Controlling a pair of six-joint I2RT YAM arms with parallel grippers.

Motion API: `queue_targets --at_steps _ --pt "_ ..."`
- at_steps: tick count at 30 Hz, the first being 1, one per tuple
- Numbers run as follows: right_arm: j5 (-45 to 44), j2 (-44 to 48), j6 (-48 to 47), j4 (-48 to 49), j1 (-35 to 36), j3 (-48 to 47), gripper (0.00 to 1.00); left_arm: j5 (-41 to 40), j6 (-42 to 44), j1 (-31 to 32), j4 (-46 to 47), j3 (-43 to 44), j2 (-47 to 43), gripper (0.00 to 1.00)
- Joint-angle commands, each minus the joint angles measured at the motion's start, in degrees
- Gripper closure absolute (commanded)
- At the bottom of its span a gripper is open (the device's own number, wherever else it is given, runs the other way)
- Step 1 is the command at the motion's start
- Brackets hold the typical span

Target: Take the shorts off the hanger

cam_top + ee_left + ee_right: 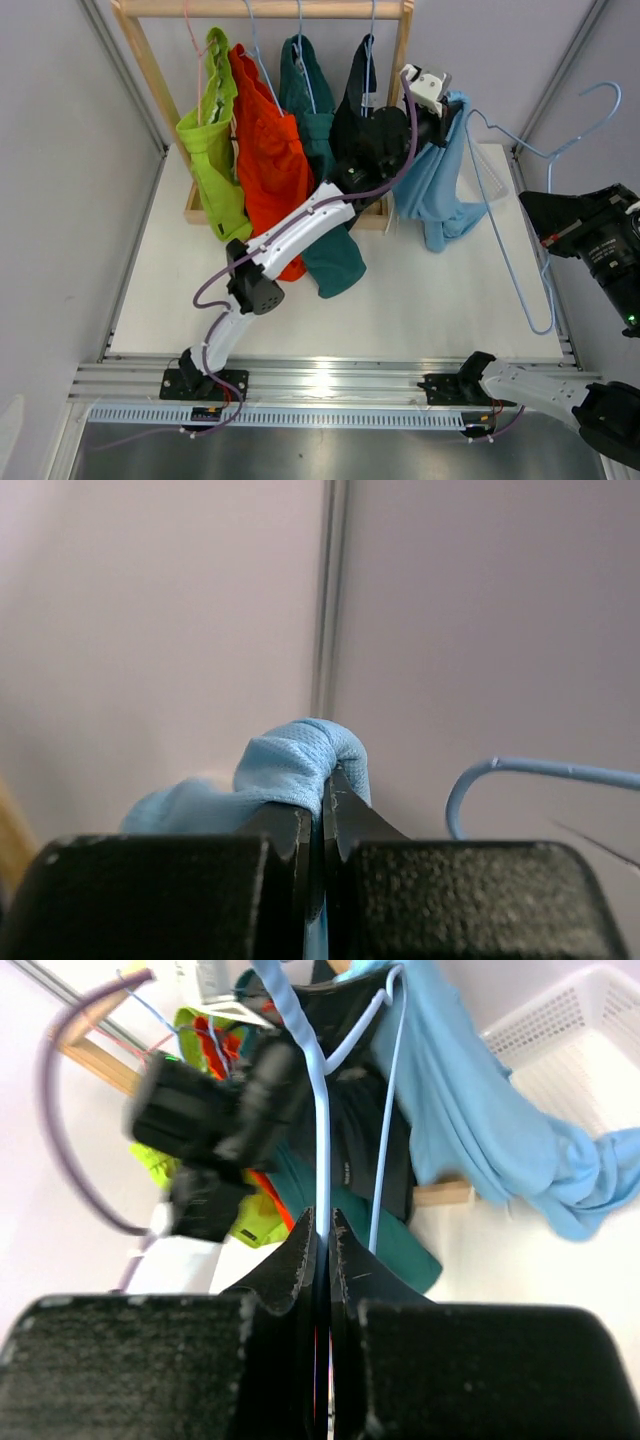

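Note:
Lime green shorts (212,150), orange-red shorts (270,160), teal shorts (315,130) and dark navy shorts (362,120) hang on wire hangers from the rail. My left gripper (448,108) is shut on a fold of the light blue shorts (440,190), which hang down from it to the right of the rack. In the left wrist view the gripper (322,800) pinches that blue fabric (290,765). My right gripper (535,205) is shut on the light blue hanger (545,300), held off the rail at the right. Its wire (322,1140) runs between the right gripper's (322,1230) jaws, and its far end is just clear of the light blue shorts (470,1110).
The wooden rack's rail (265,8) and right post (400,60) stand at the back of the white table. A white mesh basket (560,1030) sits behind the blue shorts. My left arm (300,225) stretches across in front of the teal shorts. Grey walls close both sides.

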State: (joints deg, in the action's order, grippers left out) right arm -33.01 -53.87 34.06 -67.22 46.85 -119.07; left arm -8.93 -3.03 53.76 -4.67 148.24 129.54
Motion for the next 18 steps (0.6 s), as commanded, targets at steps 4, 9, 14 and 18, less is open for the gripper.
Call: queue_targets --at_steps 4,9,14,18 --pt "7.3 4.4 -1.0 8.8 -3.3 10.0 1.0 5.0 -5.7 -3.0 27.5 2.6 7.8 0.9" --pt "7.2 5.8 -2.7 9.6 -5.4 13.5 1.0 2.3 -7.6 -3.0 39.1 4.3 16.4 0.86" --pt "6.9 7.7 -3.4 12.0 -6.2 18.6 1.0 -1.2 -12.5 -4.3 41.8 3.6 22.9 0.52" --pt "7.5 6.9 -4.4 14.7 -6.3 21.0 1.0 -3.1 -13.3 -4.3 37.9 1.6 24.0 0.01"
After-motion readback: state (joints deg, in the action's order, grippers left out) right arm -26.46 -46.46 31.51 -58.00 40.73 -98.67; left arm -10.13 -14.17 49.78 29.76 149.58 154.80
